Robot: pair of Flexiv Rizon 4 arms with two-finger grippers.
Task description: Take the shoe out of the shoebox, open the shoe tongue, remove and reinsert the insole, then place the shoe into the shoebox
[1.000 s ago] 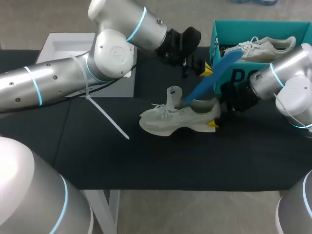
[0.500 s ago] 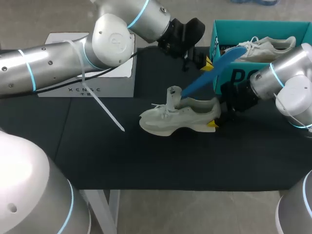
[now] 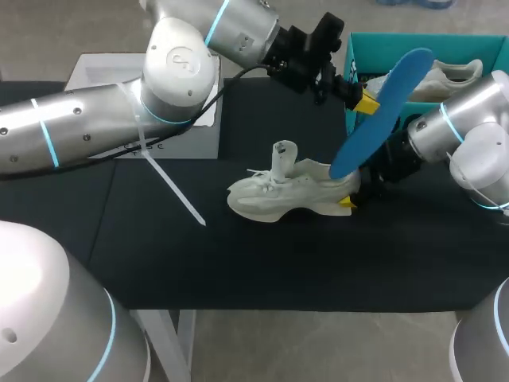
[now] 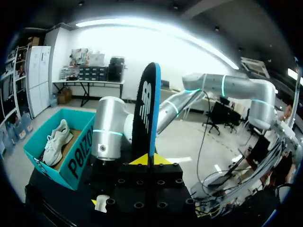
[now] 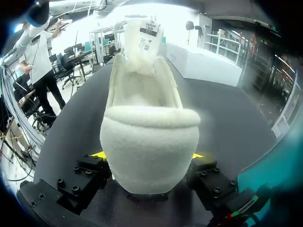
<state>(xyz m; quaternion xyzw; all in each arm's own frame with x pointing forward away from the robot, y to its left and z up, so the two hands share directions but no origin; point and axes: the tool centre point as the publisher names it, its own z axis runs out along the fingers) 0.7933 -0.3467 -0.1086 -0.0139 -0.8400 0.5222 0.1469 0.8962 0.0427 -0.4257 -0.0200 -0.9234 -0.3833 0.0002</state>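
A pale cream shoe [image 3: 290,193] stands upright on the black table [image 3: 238,263], toe to the left, tongue pulled up. My right gripper [image 3: 347,196] grips its heel from both sides; the right wrist view shows the heel [image 5: 150,151] filling the space between the fingers, with a yellow tip showing on each side. My left gripper [image 3: 364,100] is shut on the blue insole [image 3: 382,113], which hangs in the air above the heel, clear of the shoe. The insole [image 4: 147,113] stands edge-on straight out from the left gripper [image 4: 147,160]. A teal shoebox [image 3: 425,60] at the back right holds a second shoe [image 3: 433,78].
A white box [image 3: 151,111] sits at the back left under my left arm, which has a white cable tie round it, its tail sticking out over the table. The front half of the table holds nothing else.
My left gripper has drawn the blue insole out of the shoe, lifting it up and to the right until its lower end came free. The right gripper and shoe stayed put.
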